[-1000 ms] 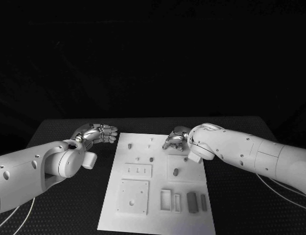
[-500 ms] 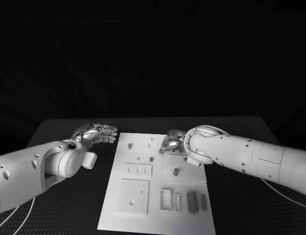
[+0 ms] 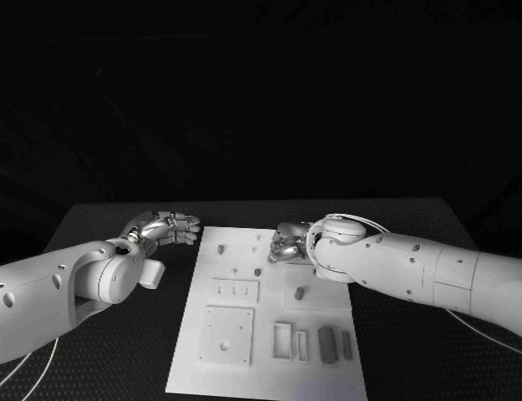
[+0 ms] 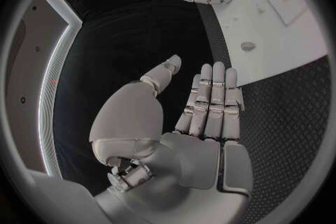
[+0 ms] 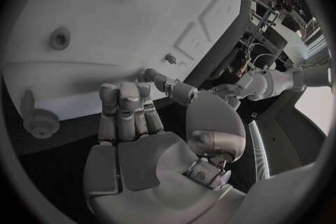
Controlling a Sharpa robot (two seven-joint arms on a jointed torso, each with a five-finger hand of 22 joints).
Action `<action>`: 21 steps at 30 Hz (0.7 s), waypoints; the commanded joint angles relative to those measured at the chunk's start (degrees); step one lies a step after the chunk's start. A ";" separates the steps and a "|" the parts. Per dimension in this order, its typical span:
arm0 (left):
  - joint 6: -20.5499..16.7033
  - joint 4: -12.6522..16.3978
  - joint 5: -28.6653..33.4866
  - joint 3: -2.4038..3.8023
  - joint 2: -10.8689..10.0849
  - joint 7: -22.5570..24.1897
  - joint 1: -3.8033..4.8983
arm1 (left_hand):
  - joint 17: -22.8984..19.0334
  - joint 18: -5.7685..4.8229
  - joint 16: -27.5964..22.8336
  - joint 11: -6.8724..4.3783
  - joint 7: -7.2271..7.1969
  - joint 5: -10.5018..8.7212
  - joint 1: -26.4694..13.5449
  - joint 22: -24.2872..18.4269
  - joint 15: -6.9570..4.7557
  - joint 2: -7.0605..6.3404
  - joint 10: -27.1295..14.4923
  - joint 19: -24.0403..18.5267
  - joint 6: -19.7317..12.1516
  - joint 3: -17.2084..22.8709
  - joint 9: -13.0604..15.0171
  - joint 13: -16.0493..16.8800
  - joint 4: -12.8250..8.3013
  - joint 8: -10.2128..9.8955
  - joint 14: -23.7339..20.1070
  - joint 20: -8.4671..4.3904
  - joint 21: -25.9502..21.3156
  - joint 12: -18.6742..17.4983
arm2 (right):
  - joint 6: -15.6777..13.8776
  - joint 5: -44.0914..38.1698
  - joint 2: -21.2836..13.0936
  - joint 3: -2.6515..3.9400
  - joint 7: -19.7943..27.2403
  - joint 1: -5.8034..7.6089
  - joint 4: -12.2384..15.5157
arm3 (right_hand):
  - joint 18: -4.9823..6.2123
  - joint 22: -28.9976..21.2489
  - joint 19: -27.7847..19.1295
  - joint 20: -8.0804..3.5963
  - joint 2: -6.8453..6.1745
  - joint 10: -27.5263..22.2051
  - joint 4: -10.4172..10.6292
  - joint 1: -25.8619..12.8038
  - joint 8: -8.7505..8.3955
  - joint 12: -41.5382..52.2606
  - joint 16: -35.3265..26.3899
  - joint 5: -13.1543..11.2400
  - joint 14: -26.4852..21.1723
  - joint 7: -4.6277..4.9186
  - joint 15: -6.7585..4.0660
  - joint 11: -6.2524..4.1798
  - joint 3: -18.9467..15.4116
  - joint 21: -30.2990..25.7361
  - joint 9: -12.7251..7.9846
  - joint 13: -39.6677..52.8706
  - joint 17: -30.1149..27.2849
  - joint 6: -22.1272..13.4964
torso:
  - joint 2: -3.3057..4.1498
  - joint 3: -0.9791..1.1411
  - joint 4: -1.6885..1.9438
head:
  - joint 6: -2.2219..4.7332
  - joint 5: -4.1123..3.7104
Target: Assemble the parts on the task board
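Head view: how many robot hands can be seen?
2. The left hand is beside the task board's far left corner; the right hand is over its far edge.

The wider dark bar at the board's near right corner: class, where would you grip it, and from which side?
Probably pinch the bar across its two long sides at mid-length, coming straight down from above. It lies flat on the board, long and narrow, so its ends offer little hold. The thinner bar lies close beside it, leaving little room there.
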 commanded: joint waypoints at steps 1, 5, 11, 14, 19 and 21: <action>0.91 0.18 -0.22 0.03 0.02 0.16 0.05 | 0.08 1.16 0.06 0.08 -0.10 -0.13 -0.64 1.21 0.16 0.07 -0.14 -0.51 -0.30 0.22 0.06 0.07 0.19 -0.20 -0.15 -0.02 0.22 -0.20 | -1.06 -6.64 0.16 -0.19 -0.13 -0.24 0.11 | 2.31 0.10 0.37 -0.04 -0.84 0.04 -0.12 0.54 -0.09 0.41 0.15 0.11 0.22 0.09 0.37 0.50 0.41 0.22 -0.15 -0.20 0.09 -0.31 | 0.03 0.00 0.04 | -0.03 -0.05; 0.88 0.16 -0.22 0.03 -0.02 0.16 0.05 | 0.08 1.16 0.06 0.08 -0.09 -0.14 -0.67 1.21 0.17 0.08 -0.14 -0.52 -0.30 0.22 0.07 0.08 0.23 -0.20 -0.15 -0.01 0.22 -0.21 | -1.30 -7.90 0.26 -0.34 0.18 -0.25 0.31 | 2.31 0.17 0.48 -0.20 -3.15 -0.08 -1.54 1.52 -0.31 0.66 0.07 0.11 0.25 0.23 0.50 0.63 0.25 0.25 -0.33 -0.62 0.09 -0.78 | 0.01 0.02 0.06 | -0.03 -0.08; 0.95 0.20 -0.22 0.03 -0.04 0.14 0.05 | 0.08 1.16 0.06 0.08 -0.09 -0.15 -0.70 1.21 0.17 0.07 -0.14 -0.53 -0.30 0.22 0.09 0.09 0.26 -0.20 -0.16 -0.01 0.22 -0.22 | -1.31 -8.80 0.28 -0.55 0.29 -0.26 0.52 | 2.31 0.16 0.60 -0.28 -4.73 -0.27 -2.72 2.83 -0.50 0.95 -0.11 0.10 0.24 0.42 0.66 0.81 -1.05 0.11 -0.52 -1.22 0.06 -1.30 | 0.03 0.05 0.03 | -0.13 -0.03; 1.04 0.21 -0.22 0.03 -0.05 0.13 0.05 | 0.08 1.16 0.05 0.08 -0.09 -0.16 -0.72 1.21 0.18 0.07 -0.13 -0.53 -0.30 0.22 0.10 0.10 0.28 -0.21 -0.16 -0.01 0.22 -0.23 | -1.80 -9.17 0.31 -0.61 0.36 -0.26 0.53 | 2.31 0.13 0.57 -0.25 -5.16 -0.52 -2.91 3.42 -0.75 1.03 -0.23 0.11 0.14 0.60 0.82 0.97 -1.72 -0.05 -0.67 -1.59 0.05 -1.85 | 0.01 0.08 -0.03 | -0.11 -0.02; 1.13 0.22 -0.22 0.02 -0.06 0.10 0.05 | 0.08 1.16 0.05 0.09 -0.09 -0.17 -0.74 1.21 0.18 0.06 -0.13 -0.54 -0.31 0.23 0.11 0.11 0.31 -0.21 -0.17 0.00 0.22 -0.24 | -2.16 -9.79 0.29 -0.67 0.42 -0.26 0.49 | 2.31 0.09 0.52 -0.17 -5.67 -0.90 -2.77 3.96 -1.15 1.07 -0.33 0.11 -0.01 0.87 1.06 1.23 -2.17 -0.25 -0.90 -2.06 0.08 -2.72 | 0.03 0.08 0.02 | -0.08 -0.08; 1.18 0.22 -0.22 0.02 -0.09 0.07 0.05 | 0.08 1.15 0.05 0.09 -0.08 -0.18 -0.76 1.21 0.18 0.06 -0.13 -0.55 -0.31 0.22 0.12 0.12 0.32 -0.21 -0.18 0.00 0.22 -0.24 | -2.51 -9.85 0.29 -0.69 0.41 -0.26 0.50 | 2.31 0.09 0.51 -0.15 -5.84 -1.02 -2.68 4.06 -1.26 1.08 -0.36 0.11 -0.06 0.94 1.13 1.30 -2.26 -0.29 -0.96 -2.19 0.09 -2.96 | 0.03 0.08 0.04 | -0.08 -0.08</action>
